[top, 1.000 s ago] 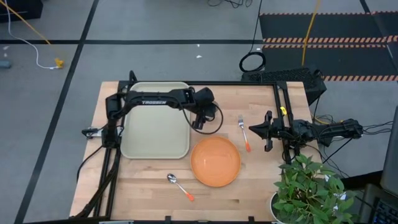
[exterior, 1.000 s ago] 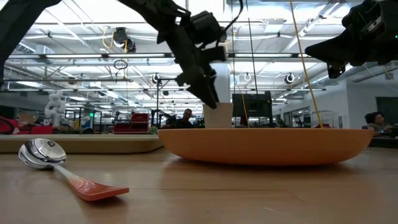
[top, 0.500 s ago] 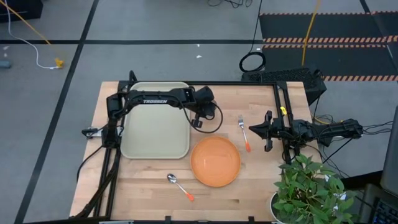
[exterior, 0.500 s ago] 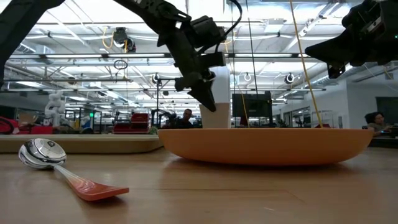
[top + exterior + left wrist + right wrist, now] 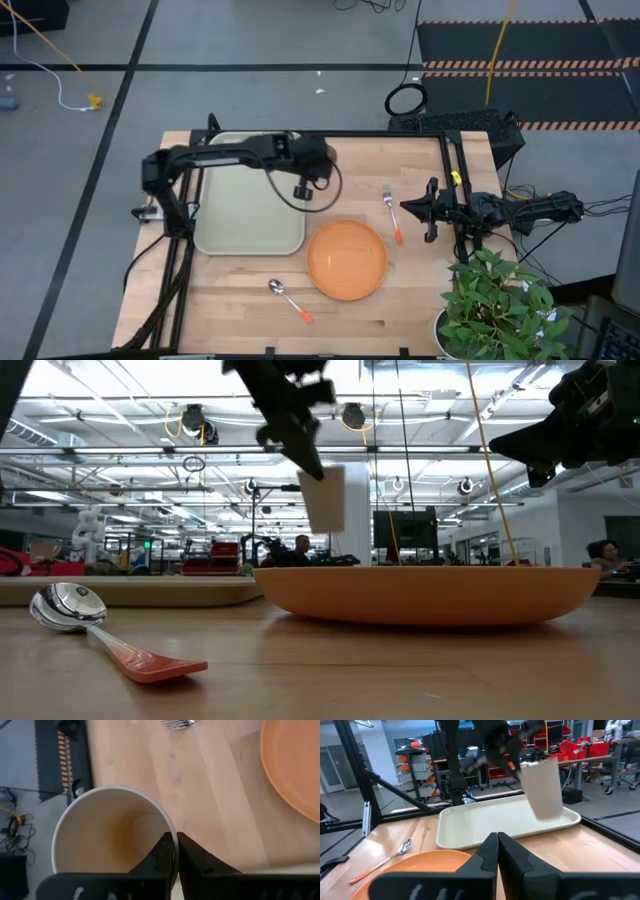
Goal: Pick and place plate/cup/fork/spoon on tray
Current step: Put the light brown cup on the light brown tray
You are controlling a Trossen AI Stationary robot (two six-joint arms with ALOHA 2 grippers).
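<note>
Above table beside tray [image 5: 250,215] — left gripper [image 5: 175,851] pinching cup [image 5: 322,498] rim, cup lifted clear. Tray bare: plate [image 5: 346,260], fork [image 5: 391,212], spoon [image 5: 289,298] on table — nothing placed yet. Right gripper [image 5: 498,851] pressed together, waiting near fork.

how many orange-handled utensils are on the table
2. The fork lies on the wood between the orange plate and the right gripper. The spoon lies near the table's front edge, left of the plate. None seem hidden.
</note>
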